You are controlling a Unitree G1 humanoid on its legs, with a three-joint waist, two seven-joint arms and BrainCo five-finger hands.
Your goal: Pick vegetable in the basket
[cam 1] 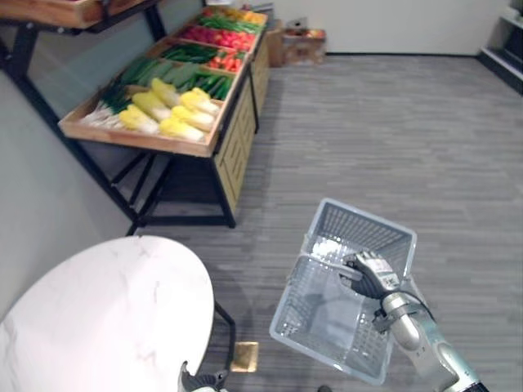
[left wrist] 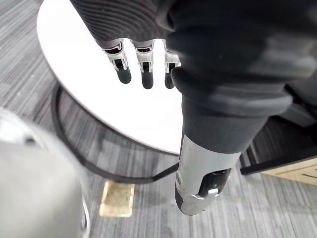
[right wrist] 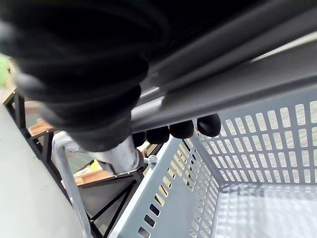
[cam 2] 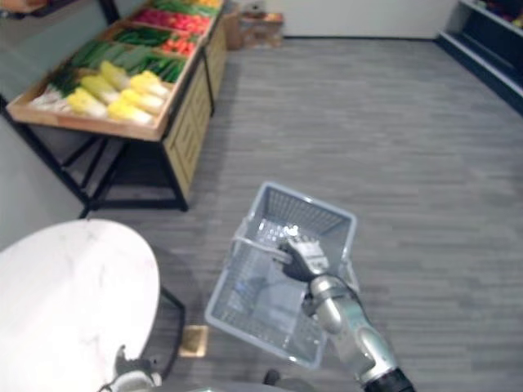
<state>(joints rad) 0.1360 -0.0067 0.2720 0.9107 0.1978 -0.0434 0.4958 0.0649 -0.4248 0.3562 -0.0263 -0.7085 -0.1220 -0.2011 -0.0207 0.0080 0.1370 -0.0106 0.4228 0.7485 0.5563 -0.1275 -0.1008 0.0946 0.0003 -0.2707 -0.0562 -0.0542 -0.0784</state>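
Gripping the empty basket in curled fingers, the right hand sits well apart from the vegetables ahead-left on the stand, nearer the left hand, whose relaxed fingers hold nothing.

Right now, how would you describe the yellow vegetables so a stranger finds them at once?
Find the long wooden stand at the far left. At its near end lie the yellow vegetables. They alone are pale yellow; their neighbours are green vegetables.
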